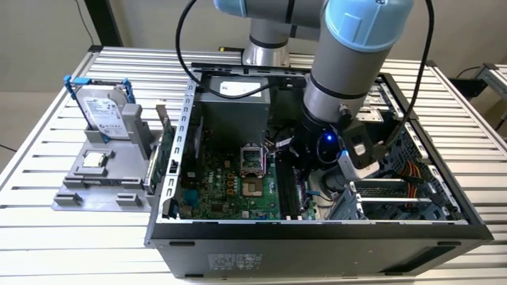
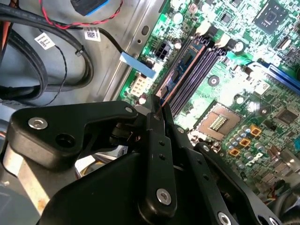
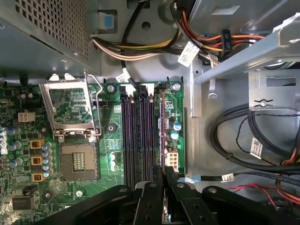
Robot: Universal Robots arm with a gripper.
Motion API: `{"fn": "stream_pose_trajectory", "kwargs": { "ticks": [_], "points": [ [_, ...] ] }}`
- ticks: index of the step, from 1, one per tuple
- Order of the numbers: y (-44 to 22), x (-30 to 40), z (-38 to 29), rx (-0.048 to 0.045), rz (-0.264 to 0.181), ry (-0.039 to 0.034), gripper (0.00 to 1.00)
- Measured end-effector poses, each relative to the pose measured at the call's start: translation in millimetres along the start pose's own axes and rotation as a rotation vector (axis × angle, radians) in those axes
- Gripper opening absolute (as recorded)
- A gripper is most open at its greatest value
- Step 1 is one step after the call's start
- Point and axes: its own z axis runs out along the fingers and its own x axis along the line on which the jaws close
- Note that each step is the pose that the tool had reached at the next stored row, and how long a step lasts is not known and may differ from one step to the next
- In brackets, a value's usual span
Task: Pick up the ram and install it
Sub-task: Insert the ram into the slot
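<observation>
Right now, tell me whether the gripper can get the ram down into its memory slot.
Probably yes. The gripper is shut on the ram, held edge-on directly over the memory slots on the motherboard; nothing visible lies between them, and the cables sit off to the side.

Crowded around the slots (image 3: pixel 140 136): socket (image 3: pixel 77 136) with its raised lever close on one side, board edge and a bare strip of case floor (image 3: pixel 197 140) on the other. Just past that strip, a drive cage (image 3: pixel 262 61) and looped black cables (image 3: pixel 243 140). Beyond the slots' far end, a bundle of wires (image 3: pixel 140 47) under the power supply (image 1: pixel 234 110). Open from above, the case (image 1: pixel 333 228) having no side panel. Pinched thin over the outermost slot, gripper (image 3: pixel 161 176) holding the ram (image 3: pixel 162 126) edge-on.
</observation>
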Motion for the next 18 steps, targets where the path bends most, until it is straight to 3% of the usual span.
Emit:
{"fn": "stream_pose_trajectory", "kwargs": {
  "ticks": [18],
  "points": [
    [-2.6,3.0,9.0,-0.0003,-0.026,0.0002,0.00]
  ]
}}
